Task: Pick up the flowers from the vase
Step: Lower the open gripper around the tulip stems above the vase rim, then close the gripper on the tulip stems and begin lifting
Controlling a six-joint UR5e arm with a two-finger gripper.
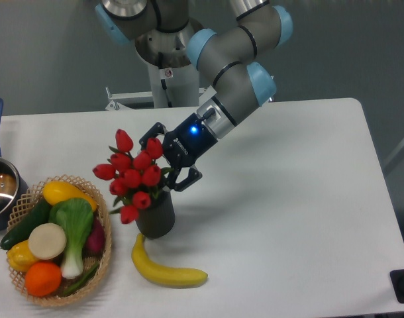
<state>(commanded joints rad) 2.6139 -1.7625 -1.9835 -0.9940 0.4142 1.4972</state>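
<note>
While the black two-finger gripper (163, 164) stands with jaws apart around them, the red tulip flowers (131, 173) lean up-left from the dark grey ribbed vase (155, 215).

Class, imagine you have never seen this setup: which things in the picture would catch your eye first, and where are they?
Probably the flowers first: a bright red bunch standing in the dark vase at the table's centre-left, with the gripper pressed in against their right side, a blue light glowing on its wrist. Next, the yellow banana lying just in front of the vase, and the basket of colourful vegetables at the left front.
</note>
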